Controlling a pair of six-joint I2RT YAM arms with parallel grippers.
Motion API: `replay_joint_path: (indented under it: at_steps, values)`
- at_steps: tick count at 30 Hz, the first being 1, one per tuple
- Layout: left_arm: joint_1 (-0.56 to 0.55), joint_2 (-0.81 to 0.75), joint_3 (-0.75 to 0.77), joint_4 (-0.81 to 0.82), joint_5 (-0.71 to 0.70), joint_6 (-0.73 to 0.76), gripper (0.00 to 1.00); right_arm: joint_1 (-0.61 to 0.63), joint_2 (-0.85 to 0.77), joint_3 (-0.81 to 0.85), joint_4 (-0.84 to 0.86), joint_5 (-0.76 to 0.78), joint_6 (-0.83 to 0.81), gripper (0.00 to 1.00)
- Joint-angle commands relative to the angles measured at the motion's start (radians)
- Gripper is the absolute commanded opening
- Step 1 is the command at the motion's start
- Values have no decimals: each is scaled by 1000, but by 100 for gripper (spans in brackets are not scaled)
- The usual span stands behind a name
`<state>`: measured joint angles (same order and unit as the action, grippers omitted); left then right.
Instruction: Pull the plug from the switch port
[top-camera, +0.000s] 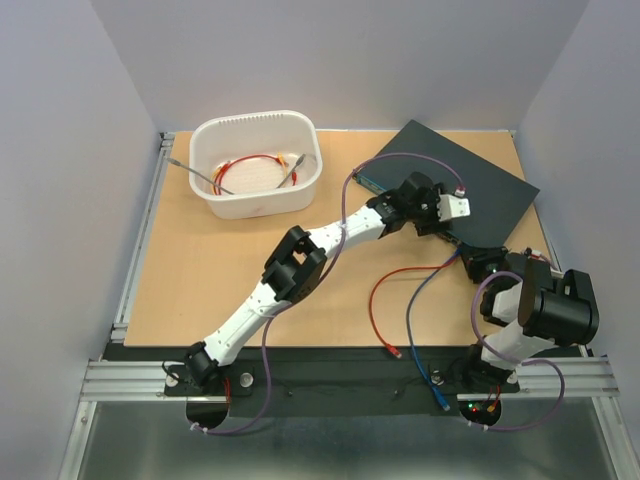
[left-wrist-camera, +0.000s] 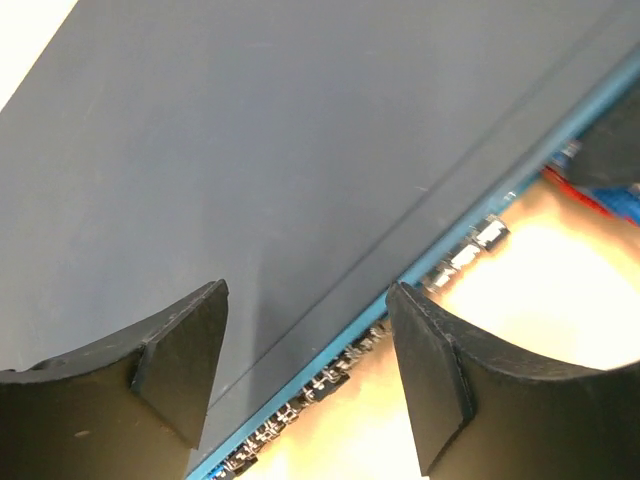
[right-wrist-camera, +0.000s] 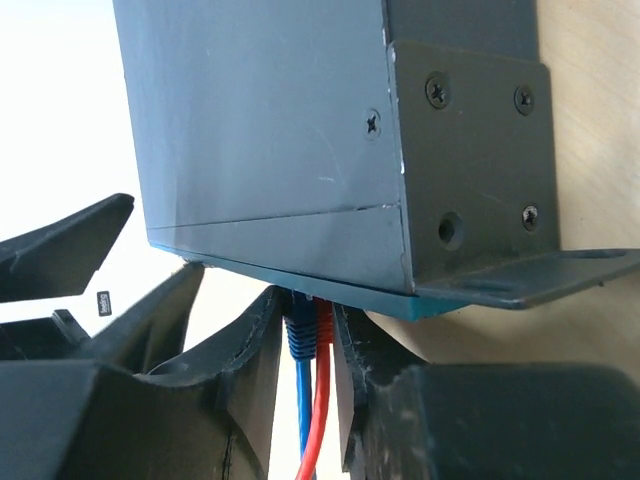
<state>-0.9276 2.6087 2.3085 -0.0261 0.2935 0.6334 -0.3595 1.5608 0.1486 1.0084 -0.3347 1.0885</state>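
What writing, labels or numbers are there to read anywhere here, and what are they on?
No text can be read in any view.
On the small dark tag, at the left of the right wrist view: pale print, too small to read.
On the switch: no print shows on its lid or side.

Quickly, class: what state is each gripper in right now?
Left gripper: open, above the switch, holding nothing.
Right gripper: closed on the blue plug and red plug at the switch's edge.

Left arm (top-camera: 245, 318) and right arm (top-camera: 500, 345) show white links, black joints, purple cables (top-camera: 400, 156), black pincer fingers (left-wrist-camera: 180, 370).
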Motion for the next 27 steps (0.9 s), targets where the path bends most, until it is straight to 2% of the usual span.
replay_joint_path:
  at_steps: [1, 4, 8, 11, 13, 18, 22, 27]
  values:
    - [-13, -75, -10, -101, 58, 112, 77, 11, -41, -30, -40, -98, -22, 1]
    - [-23, -82, -52, -126, 55, 161, 78, 11, -68, -18, -108, -116, -48, 0]
    - [-33, -61, -58, -6, -72, 150, 81, 19, -117, -35, -174, -116, -55, 0]
    - [-34, -16, -6, 49, -143, 128, 82, 21, -175, -50, -211, -101, -64, 0]
    - [-31, -21, 3, 63, -152, 111, 82, 21, -218, -26, -267, -90, -84, 0]
    - [-31, -61, 0, -17, -90, 80, 80, 21, -326, 32, -430, -52, -140, 0]
    - [-30, -145, 17, -154, -18, -12, 79, 21, -378, 45, -470, -55, -154, 1]
    - [-30, -223, 17, -311, 200, -73, 81, 21, -400, 51, -470, -63, -154, 1]
